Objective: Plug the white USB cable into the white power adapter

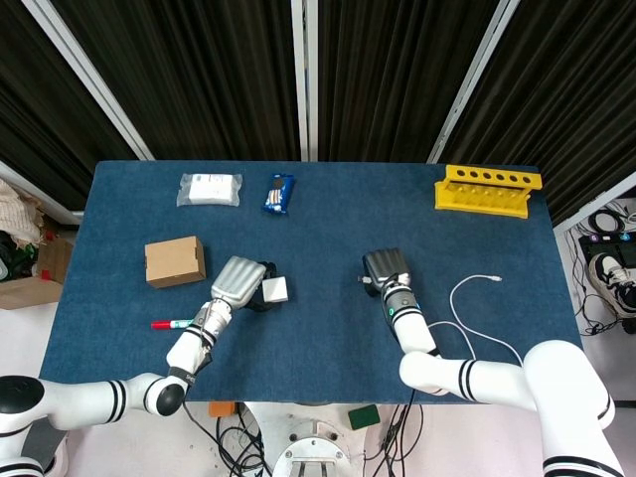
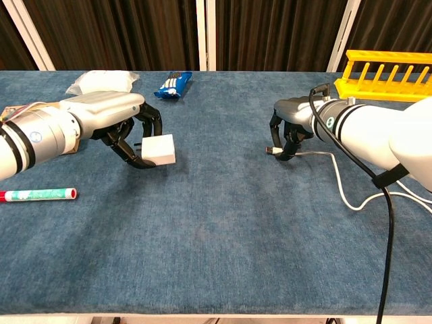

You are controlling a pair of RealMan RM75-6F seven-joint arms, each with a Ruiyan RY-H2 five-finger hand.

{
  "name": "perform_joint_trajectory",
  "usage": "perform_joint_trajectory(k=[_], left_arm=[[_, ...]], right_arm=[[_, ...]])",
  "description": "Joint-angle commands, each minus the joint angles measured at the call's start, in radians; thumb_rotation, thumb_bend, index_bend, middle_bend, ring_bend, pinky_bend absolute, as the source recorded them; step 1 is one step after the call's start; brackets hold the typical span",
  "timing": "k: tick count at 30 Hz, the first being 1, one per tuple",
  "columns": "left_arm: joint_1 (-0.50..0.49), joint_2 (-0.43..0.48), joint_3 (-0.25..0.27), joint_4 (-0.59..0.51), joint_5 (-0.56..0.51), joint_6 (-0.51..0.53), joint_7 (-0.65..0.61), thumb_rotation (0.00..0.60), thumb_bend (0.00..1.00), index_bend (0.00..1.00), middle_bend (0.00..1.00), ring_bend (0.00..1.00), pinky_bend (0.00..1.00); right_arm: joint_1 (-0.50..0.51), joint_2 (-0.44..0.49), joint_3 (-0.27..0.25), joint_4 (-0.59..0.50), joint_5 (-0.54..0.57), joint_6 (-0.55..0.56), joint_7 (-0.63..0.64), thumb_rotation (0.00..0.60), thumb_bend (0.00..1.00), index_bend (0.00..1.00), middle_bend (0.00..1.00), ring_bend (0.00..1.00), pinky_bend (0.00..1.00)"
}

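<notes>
My left hand (image 2: 115,121) (image 1: 238,280) holds the white power adapter (image 2: 158,149) (image 1: 275,289) in its fingertips, a little above the blue table. The adapter's prongs point back toward the hand. My right hand (image 2: 291,121) (image 1: 386,269) pinches the plug end of the white USB cable (image 2: 344,192) (image 1: 467,298). The metal plug (image 2: 271,150) sticks out to the left, toward the adapter, with a wide gap between them. The cable trails right across the table and loops near the right edge.
A yellow rack (image 1: 487,190) stands at the back right. A blue snack pack (image 1: 279,193) and a clear bag (image 1: 210,189) lie at the back left. A cardboard box (image 1: 175,261) and a red-capped marker (image 1: 173,324) lie beside my left arm.
</notes>
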Motion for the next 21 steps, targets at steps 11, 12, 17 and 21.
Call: perform_joint_trajectory(k=[11, 12, 17, 21], left_arm=[[0.001, 0.042, -0.017, -0.034, -0.005, 0.020, 0.010, 0.507, 0.18, 0.61, 0.59, 0.73, 1.00], [0.001, 0.053, -0.023, -0.047, -0.007, 0.026, 0.013, 0.505, 0.18, 0.61, 0.59, 0.73, 1.00], [0.002, 0.091, -0.040, -0.090, -0.024, 0.043, 0.025, 0.507, 0.18, 0.61, 0.59, 0.73, 1.00], [-0.001, 0.104, -0.043, -0.108, -0.037, 0.046, 0.034, 0.504, 0.18, 0.61, 0.59, 0.73, 1.00]], right_arm=[[-0.013, 0.068, -0.037, -0.070, -0.195, -0.012, 0.029, 0.600, 0.59, 0.74, 0.77, 0.78, 1.00], [-0.017, 0.088, -0.036, -0.088, -0.223, -0.016, 0.044, 0.600, 0.59, 0.74, 0.75, 0.77, 1.00], [-0.035, 0.162, -0.024, -0.157, -0.309, 0.003, 0.092, 0.600, 0.59, 0.74, 0.68, 0.74, 1.00], [-0.050, 0.210, -0.012, -0.207, -0.342, 0.027, 0.117, 0.600, 0.59, 0.74, 0.63, 0.72, 1.00]])
